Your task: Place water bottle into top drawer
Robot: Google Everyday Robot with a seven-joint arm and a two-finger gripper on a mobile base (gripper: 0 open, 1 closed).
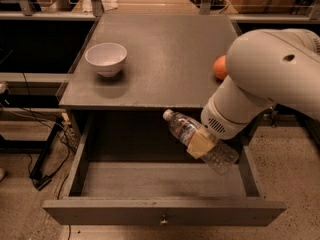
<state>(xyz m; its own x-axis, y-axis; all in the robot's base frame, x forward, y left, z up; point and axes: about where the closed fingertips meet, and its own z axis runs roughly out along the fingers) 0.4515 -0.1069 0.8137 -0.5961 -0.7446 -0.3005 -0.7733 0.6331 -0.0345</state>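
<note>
The robot's end effector (201, 143) clamps a small clear crinkly plastic water bottle (180, 127) in mid-air over the open wide grey top drawer (125, 212), with the bottle's cap pointing to 10 o'clock. On the grey bench (165, 59) a white bowl (105, 58) sits at 9 o'clock and an orange round fruit (219, 68) at 3 o'clock.

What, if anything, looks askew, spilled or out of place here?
Nothing is spilled or damaged. Only the water bottle is askew: the gripper, jaws shut on it, holds it tilted, cap up-left, above the right side of the open top drawer.
</note>
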